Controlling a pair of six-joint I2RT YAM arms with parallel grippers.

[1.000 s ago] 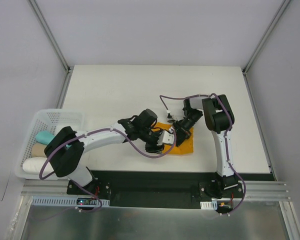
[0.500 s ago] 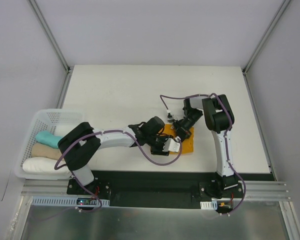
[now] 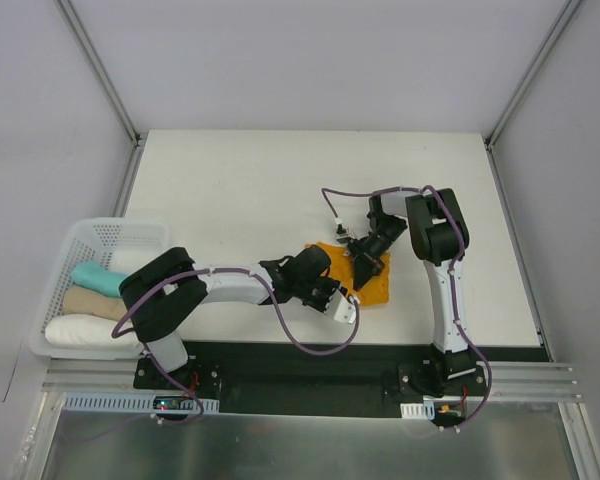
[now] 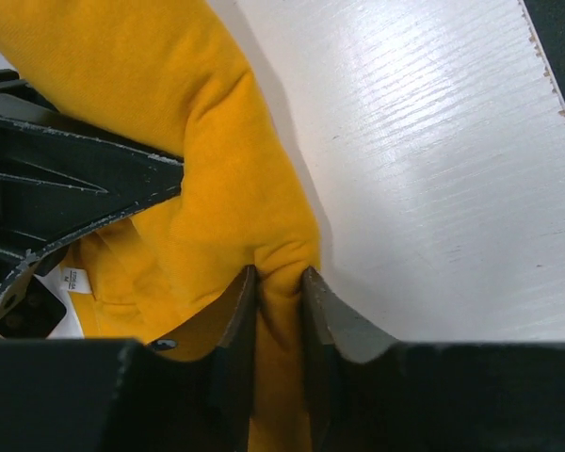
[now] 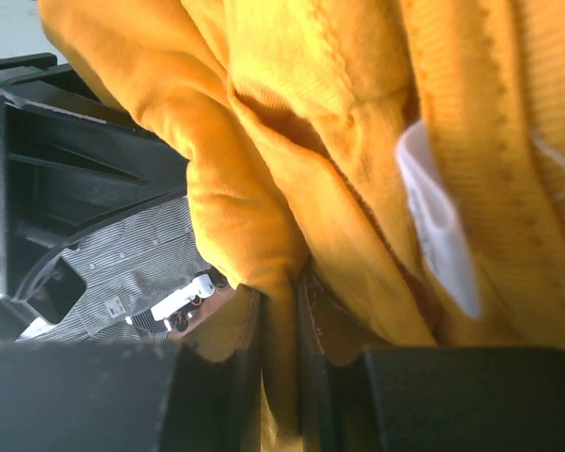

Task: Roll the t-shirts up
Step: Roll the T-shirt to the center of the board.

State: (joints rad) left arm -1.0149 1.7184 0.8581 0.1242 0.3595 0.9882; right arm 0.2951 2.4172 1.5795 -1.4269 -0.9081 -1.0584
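Observation:
The mustard-orange t-shirt lies bunched near the table's front edge, between the two arms. In the left wrist view my left gripper is shut on a raised fold of the t-shirt at its edge by the bare table. In the right wrist view my right gripper is shut on another fold of the t-shirt, close to the white neck label. Seen from above, the left gripper and right gripper meet over the cloth and hide much of it.
A white basket stands at the table's left edge with a teal roll, a beige roll and a white roll inside. The black base plate runs along the near edge.
The left arm has swung right and nearer the front edge, and its jaws have closed on a fold of the t-shirt. The right arm has barely moved.

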